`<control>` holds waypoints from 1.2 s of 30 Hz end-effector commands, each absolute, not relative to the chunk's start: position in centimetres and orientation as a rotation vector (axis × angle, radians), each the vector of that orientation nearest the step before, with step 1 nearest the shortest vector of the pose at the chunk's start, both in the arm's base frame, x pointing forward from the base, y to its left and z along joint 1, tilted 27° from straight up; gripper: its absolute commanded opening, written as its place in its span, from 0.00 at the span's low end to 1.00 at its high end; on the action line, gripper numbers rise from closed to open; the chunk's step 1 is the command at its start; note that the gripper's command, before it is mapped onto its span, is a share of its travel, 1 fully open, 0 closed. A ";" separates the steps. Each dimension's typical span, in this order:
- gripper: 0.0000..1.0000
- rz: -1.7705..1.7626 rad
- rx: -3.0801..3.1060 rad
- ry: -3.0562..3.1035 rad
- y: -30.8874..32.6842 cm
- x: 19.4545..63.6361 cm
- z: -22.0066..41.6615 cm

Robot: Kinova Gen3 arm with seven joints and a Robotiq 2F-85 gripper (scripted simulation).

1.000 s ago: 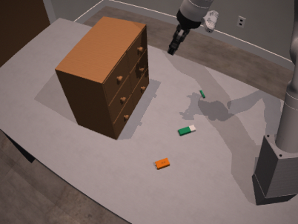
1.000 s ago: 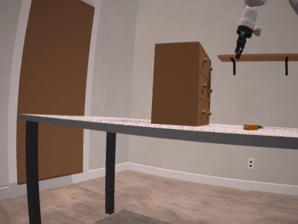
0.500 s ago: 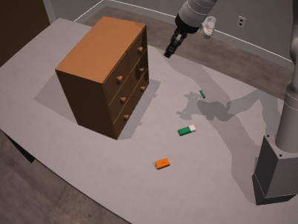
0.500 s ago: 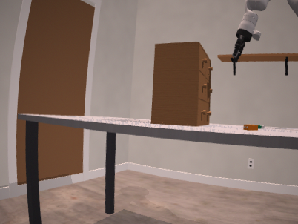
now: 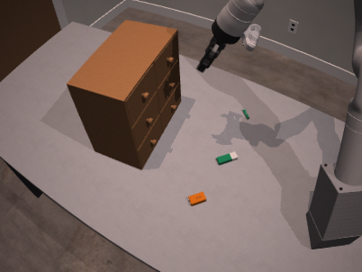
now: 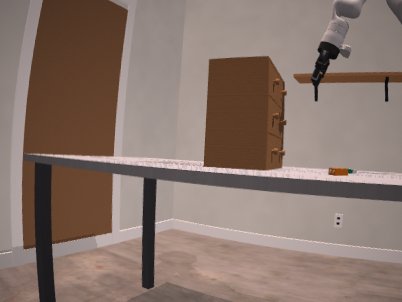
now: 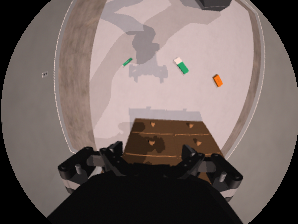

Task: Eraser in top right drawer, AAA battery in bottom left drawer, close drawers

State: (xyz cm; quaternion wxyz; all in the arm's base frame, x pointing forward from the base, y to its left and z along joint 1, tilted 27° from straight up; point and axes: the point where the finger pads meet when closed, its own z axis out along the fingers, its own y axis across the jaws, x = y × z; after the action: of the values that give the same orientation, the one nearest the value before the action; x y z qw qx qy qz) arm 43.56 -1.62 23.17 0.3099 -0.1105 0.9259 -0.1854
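In the top view, your gripper [image 5: 201, 69] [image 6: 314, 81] [image 7: 152, 150] stands off the chest's [image 5: 122, 58] [image 6: 237, 112] [image 7: 170, 129] drawer fronts, toward the top-right knob [image 5: 170, 59]; the eraser [image 5: 226, 158] [image 7: 181, 65] lies on the table nearer the camera than the battery [image 5: 246, 114] [image 7: 128, 62]. In the exterior view, you're before the fronts, up high. In the wrist view, your fingers are spread wide, nothing between them.

Gripper position, top view: gripper [image 5: 201, 68] [image 6: 314, 81] [image 7: 152, 150] displaced toward the chest [image 5: 122, 63] [image 6: 237, 112] [image 7: 172, 127]; fingertips lower in the frame than one second ago.
Gripper position, exterior view: shifted toward the chest and slightly down.
Gripper tilt, exterior view: increased; fingertips now lead farther toward the chest.
Gripper shadow, top view: shadow [image 5: 230, 128] [image 7: 147, 72] advanced across the table [image 5: 252, 203] [image 6: 150, 167] [image 7: 225, 40], toward the chest.
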 end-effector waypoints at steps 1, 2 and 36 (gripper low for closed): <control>1.00 -0.487 -0.288 2.450 -1.9 43.4 22.7; 1.00 -0.486 -0.288 2.449 -1.9 43.5 22.7; 0.33 -0.481 -0.291 2.441 -1.9 43.6 22.5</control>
State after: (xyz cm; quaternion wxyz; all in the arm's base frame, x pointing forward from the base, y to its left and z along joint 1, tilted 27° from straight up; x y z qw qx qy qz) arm 43.78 -1.79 22.82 0.3151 -0.1109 0.9243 -0.1844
